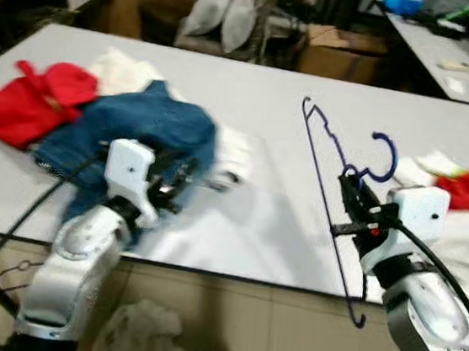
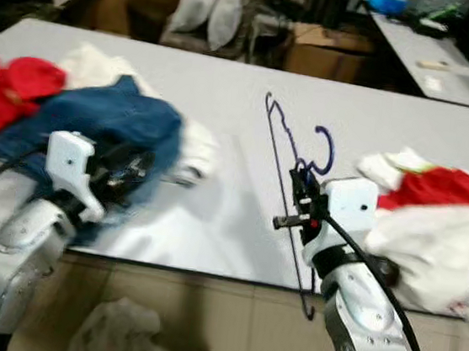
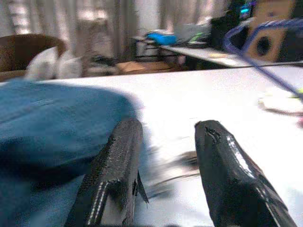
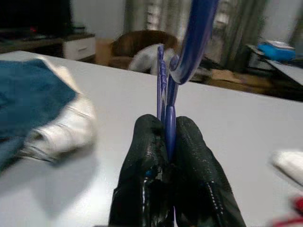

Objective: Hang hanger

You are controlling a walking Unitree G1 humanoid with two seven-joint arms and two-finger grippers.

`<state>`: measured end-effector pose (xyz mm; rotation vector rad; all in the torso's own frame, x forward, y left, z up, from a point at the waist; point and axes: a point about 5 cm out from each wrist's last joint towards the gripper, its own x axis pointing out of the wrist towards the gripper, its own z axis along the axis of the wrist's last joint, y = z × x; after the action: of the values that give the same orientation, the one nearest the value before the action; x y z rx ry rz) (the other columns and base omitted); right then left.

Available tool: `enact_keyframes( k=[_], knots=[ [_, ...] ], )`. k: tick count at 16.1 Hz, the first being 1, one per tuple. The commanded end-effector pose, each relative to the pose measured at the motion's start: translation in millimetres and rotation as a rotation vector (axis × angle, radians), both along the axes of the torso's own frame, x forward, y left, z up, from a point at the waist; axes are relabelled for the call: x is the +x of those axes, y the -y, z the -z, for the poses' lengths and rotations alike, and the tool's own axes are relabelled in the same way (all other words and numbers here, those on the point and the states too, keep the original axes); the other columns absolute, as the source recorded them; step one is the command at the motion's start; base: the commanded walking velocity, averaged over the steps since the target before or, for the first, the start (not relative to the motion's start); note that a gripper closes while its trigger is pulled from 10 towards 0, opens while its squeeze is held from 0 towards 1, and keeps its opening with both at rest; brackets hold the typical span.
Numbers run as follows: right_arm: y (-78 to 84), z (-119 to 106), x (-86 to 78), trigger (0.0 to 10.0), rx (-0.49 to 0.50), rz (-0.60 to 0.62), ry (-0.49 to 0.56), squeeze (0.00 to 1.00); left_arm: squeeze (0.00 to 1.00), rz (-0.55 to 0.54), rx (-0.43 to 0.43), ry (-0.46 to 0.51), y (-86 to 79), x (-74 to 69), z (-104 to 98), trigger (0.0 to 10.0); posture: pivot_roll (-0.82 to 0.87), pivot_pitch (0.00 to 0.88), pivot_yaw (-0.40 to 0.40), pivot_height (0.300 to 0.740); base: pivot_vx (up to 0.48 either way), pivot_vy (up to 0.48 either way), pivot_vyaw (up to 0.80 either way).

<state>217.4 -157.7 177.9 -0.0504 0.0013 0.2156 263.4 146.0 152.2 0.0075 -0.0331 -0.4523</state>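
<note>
From the head views you see one white bench (image 1: pixel 268 103) carrying loose clothes: a red garment (image 1: pixel 35 102) at the far left, jeans (image 1: pixel 138 131) beside it, a white cloth (image 1: pixel 233 154) just right of the jeans, and a red and white pile (image 2: pixel 433 215) at the right edge, cut off by the frame. One blue hanger (image 1: pixel 326 186) stands nearly upright right of centre, its hook up, its lower end dipping below the near bench edge. Your right gripper (image 1: pixel 353 192) has its jaws clamped on the hanger just below the hook. Your left gripper (image 1: pixel 182 176) is blurred at the near edge of the jeans.

In the left wrist view, your jaws stand wide apart with nothing between them, the jeans to one side.

In the right wrist view, your two fingers (image 4: pixel 189 156) pinch the hanger's wire; the hook is cut off.
</note>
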Motion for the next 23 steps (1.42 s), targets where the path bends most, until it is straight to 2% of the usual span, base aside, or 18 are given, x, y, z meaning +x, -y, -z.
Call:
enact_keyframes(
  k=[1,7,18,20,23],
  knots=[
    [-0.4,-4,-2.9,10.0,0.005,0.018,0.026,0.00,0.00,-0.006,0.010,0.032,-0.6,-2.6,-5,10.0,-0.02,0.000,-0.031,0.740,0.000,-0.435,0.00],
    [-5.1,-7,-4.4,10.0,0.005,0.007,0.077,0.00,0.00,-0.010,0.022,0.045,-1.2,-6.5,-5,10.0,-0.02,0.000,-0.040,0.740,0.000,-0.431,0.00],
    [-7.2,-22,-6.6,10.0,0.004,-0.018,0.185,0.00,0.00,0.006,0.009,0.056,-0.5,-1.2,-6,10.0,-0.04,0.000,-0.018,0.740,0.000,-0.417,0.00],
    [-5.2,-23,-5.4,10.0,0.039,-0.047,0.175,0.00,0.00,0.011,-0.001,0.024,0.2,-0.2,-3,10.0,-0.04,0.000,-0.017,0.740,0.000,-0.169,0.00],
    [1.1,-21,-8.3,10.0,0.028,-0.061,0.156,0.00,0.00,0.020,0.006,0.021,1.8,-0.2,0,10.0,-0.04,0.000,-0.015,0.740,0.000,0.000,0.00]
  ],
)
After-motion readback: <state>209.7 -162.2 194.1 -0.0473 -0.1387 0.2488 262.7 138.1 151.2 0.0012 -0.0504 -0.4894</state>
